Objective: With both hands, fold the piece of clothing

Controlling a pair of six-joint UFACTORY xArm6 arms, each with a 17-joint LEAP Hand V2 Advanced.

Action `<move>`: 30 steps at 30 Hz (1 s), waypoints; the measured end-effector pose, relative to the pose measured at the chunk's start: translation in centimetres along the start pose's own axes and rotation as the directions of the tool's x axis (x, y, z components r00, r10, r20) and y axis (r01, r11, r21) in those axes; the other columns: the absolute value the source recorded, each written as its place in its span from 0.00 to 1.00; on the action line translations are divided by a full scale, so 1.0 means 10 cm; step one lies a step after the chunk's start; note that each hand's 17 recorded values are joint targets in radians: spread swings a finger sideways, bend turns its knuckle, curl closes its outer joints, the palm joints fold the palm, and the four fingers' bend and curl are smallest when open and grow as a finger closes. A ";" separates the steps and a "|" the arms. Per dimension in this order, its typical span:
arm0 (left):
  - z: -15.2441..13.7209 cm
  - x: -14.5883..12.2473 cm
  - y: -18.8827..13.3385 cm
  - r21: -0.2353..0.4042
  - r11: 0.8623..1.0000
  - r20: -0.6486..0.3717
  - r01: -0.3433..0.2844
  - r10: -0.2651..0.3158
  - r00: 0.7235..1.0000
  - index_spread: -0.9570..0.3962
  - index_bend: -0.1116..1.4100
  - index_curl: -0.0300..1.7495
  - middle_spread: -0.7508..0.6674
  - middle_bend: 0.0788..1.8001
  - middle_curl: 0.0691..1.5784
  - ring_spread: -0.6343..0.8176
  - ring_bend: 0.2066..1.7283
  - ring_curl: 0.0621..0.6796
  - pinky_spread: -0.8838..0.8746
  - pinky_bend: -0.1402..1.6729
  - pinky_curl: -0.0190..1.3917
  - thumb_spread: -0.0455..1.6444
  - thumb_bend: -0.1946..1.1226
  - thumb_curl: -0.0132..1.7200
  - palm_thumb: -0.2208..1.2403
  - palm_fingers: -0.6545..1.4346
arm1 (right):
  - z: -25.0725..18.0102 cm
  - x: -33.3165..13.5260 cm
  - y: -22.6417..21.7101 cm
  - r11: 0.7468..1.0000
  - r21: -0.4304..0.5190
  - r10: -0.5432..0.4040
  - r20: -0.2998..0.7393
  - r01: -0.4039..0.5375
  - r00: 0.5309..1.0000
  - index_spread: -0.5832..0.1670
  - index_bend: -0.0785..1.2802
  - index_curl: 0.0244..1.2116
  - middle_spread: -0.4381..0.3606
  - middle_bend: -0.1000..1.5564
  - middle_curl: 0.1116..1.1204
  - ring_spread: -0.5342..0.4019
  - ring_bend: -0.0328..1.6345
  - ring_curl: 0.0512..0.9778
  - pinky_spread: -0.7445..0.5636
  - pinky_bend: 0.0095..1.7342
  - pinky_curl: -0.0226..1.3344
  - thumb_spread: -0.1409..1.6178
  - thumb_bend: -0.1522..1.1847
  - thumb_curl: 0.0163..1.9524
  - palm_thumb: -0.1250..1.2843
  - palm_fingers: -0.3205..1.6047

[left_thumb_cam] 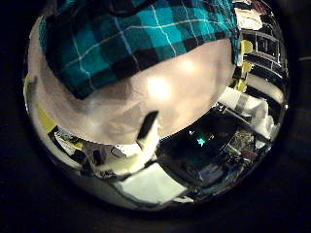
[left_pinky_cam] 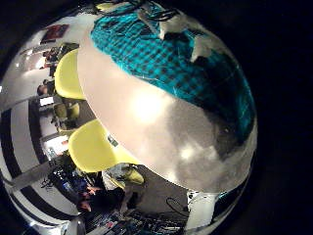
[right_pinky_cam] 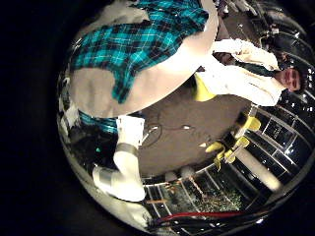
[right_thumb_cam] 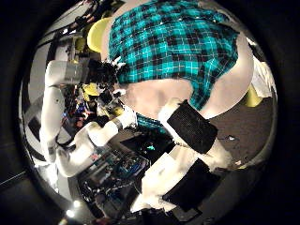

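plainly, teal plaid shirt [right_thumb_cam: 173, 42] lies on the table [left_pinky_cam: 147, 113]; fingers' state cannot be told.

1. A round table [left_pinky_cam: 147, 108] with a pale top sits in the middle of the left little finger side view.
2. Two yellow chairs [left_pinky_cam: 68, 73] stand beside the table, at the left of that view.
3. Another yellow chair [right_thumb_cam: 97, 34] shows at the upper left of the right thumb side view.
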State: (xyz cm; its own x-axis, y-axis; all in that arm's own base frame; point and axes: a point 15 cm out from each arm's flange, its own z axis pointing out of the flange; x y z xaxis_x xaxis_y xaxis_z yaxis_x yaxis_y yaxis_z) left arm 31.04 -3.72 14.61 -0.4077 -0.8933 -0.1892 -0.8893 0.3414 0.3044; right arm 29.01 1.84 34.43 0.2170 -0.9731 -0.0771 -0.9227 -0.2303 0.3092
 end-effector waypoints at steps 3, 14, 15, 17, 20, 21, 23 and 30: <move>-0.01 -0.01 -0.06 -0.005 1.000 0.022 0.006 -0.006 1.000 0.57 0.19 0.23 0.40 0.26 0.26 0.29 0.42 0.26 0.40 0.38 0.28 0.60 0.16 0.21 0.45 0.73 | -0.01 0.08 0.03 1.000 -0.002 0.014 -0.017 -0.014 1.000 0.28 0.19 0.25 0.41 0.29 0.28 0.51 0.50 0.18 0.71 0.44 0.04 0.90 0.11 0.16 0.49 0.35; -0.46 -0.23 -0.23 0.075 0.995 0.059 0.058 -0.062 0.996 0.36 0.31 0.35 0.20 0.44 0.44 0.10 0.64 0.60 0.18 0.61 0.45 0.68 0.19 0.24 0.65 0.84 | 0.12 0.28 0.06 0.999 -0.047 -0.008 0.008 0.008 1.000 0.27 0.19 0.25 0.42 0.29 0.28 0.50 0.51 0.18 0.71 0.44 0.03 0.90 0.11 0.17 0.50 0.36; -0.52 -0.26 -0.23 0.077 0.995 0.060 0.060 -0.065 0.996 0.35 0.32 0.36 0.19 0.44 0.45 0.10 0.65 0.62 0.18 0.62 0.46 0.68 0.19 0.24 0.65 0.83 | 0.15 0.32 0.04 0.998 -0.059 -0.014 0.012 0.015 1.000 0.27 0.19 0.25 0.42 0.30 0.28 0.50 0.51 0.18 0.71 0.44 0.03 0.89 0.11 0.17 0.51 0.36; -0.64 -0.30 -0.24 0.079 0.995 0.061 0.066 -0.071 0.996 0.32 0.34 0.39 0.17 0.46 0.47 0.10 0.67 0.65 0.16 0.64 0.48 0.69 0.17 0.25 0.66 0.82 | 0.26 0.42 0.01 0.996 -0.091 -0.024 0.017 0.025 1.000 0.28 0.17 0.25 0.40 0.28 0.27 0.49 0.51 0.18 0.70 0.45 0.03 0.88 0.11 0.17 0.52 0.34; -0.71 -0.34 -0.21 0.070 0.995 0.061 0.071 -0.075 0.995 0.29 0.34 0.43 0.15 0.47 0.50 0.09 0.68 0.68 0.15 0.66 0.50 0.69 0.15 0.26 0.67 0.81 | 0.36 0.54 -0.11 0.994 -0.101 -0.031 0.003 0.031 1.000 0.30 0.17 0.24 0.41 0.28 0.27 0.50 0.49 0.18 0.71 0.45 0.04 0.85 0.10 0.18 0.52 0.29; -0.72 -0.36 -0.20 0.067 0.995 0.059 0.072 -0.076 0.995 0.28 0.34 0.43 0.15 0.47 0.50 0.09 0.68 0.68 0.15 0.66 0.50 0.69 0.15 0.26 0.67 0.80 | 0.38 0.58 -0.18 0.995 -0.093 -0.033 -0.007 0.033 0.999 0.30 0.17 0.24 0.42 0.28 0.27 0.51 0.49 0.18 0.71 0.45 0.04 0.84 0.10 0.18 0.52 0.29; -0.75 -0.37 -0.19 0.066 0.995 0.055 0.073 -0.077 0.996 0.26 0.34 0.47 0.13 0.47 0.51 0.09 0.69 0.70 0.15 0.67 0.51 0.69 0.14 0.26 0.67 0.80 | 0.50 0.65 -0.27 0.995 -0.093 -0.036 -0.024 0.033 0.999 0.31 0.17 0.23 0.43 0.28 0.27 0.52 0.48 0.17 0.71 0.45 0.04 0.82 0.09 0.18 0.50 0.28; -0.79 -0.35 -0.18 0.069 0.995 0.044 0.067 -0.070 0.997 0.22 0.32 0.54 0.12 0.49 0.55 0.09 0.71 0.73 0.14 0.68 0.54 0.69 0.14 0.27 0.67 0.78 | 1.31 0.68 -0.43 0.994 -0.096 -0.050 -0.034 0.046 0.998 0.33 0.18 0.23 0.49 0.27 0.27 0.56 0.45 0.17 0.73 0.42 0.06 0.75 0.09 0.17 0.43 0.24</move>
State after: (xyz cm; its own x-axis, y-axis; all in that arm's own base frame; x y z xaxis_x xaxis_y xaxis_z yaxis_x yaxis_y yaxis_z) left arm 35.68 -3.55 22.09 -0.3533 -0.9012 -0.2512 -0.9267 0.3003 0.2258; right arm 30.34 -3.77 20.16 0.2733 -0.9601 -0.0602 -0.8768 -0.2743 0.3949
